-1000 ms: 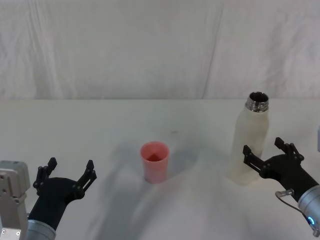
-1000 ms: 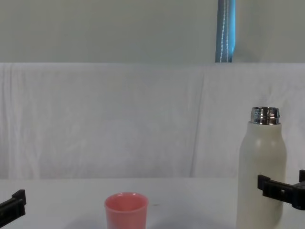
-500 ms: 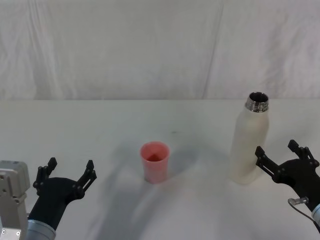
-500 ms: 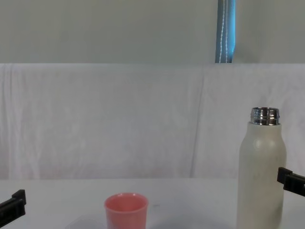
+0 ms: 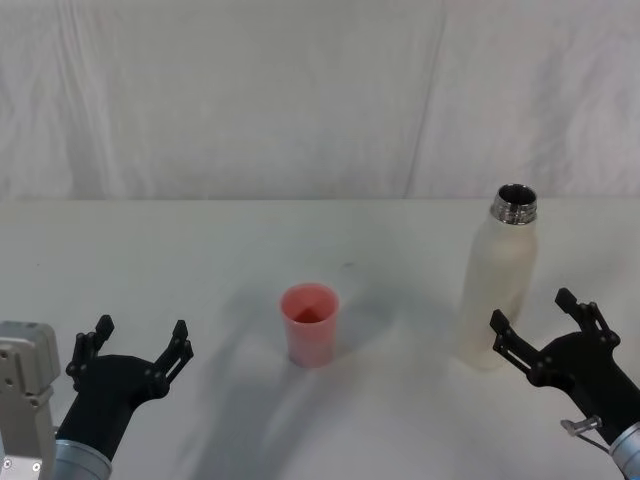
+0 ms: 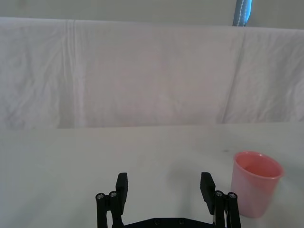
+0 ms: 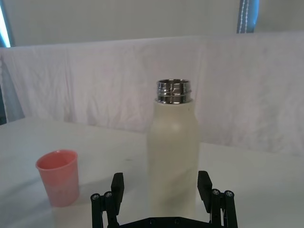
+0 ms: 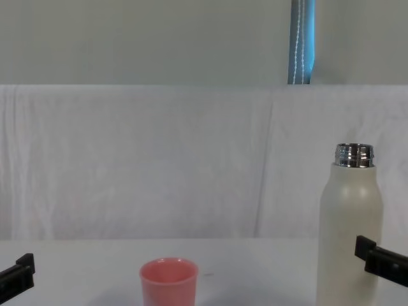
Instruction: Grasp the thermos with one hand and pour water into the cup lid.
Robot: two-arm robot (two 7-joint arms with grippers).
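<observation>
**Right pincer spread just in front of the thermos, left pincer parked**

Head view: the thermos (image 5: 497,285) stands upright on the white surface (image 5: 200,260), on the right side. Its steel neck is uncapped and the mouth looks dark. The cup lid (image 5: 309,324), a small pink cup, stands upright near the middle of the surface, well apart to the left of the thermos. The right pincer (image 5: 545,333) is on the near right, just in front of the bottle's base and slightly to the right of it. Its two black fingers are apart and they do not touch the bottle. The left pincer (image 5: 132,348) rests low at the near left, fingers also apart, well away from the cup.

Left wrist view: the fingers of the left pincer (image 6: 164,186) stand wide apart with bare surface between them. The pink cup (image 6: 255,189) is beside one finger but not between the two.

Right wrist view: the thermos (image 7: 172,154) stands straight ahead of the right pincer (image 7: 161,186) and is centred in the gap between the spread fingers. The bottle is farther off than the fingertips, so nothing is gripped. The cup (image 7: 59,177) stands off to one side of the bottle. A creased white cloth (image 7: 95,80) hangs behind them.

Chest view: the thermos (image 8: 350,223) rises at the right, much taller than the cup (image 8: 168,281) at the lower middle. One black finger of the right pincer (image 8: 381,262) overlaps the lower right of the bottle. A finger tip of the left pincer (image 8: 17,273) shows at the lower left edge.
</observation>
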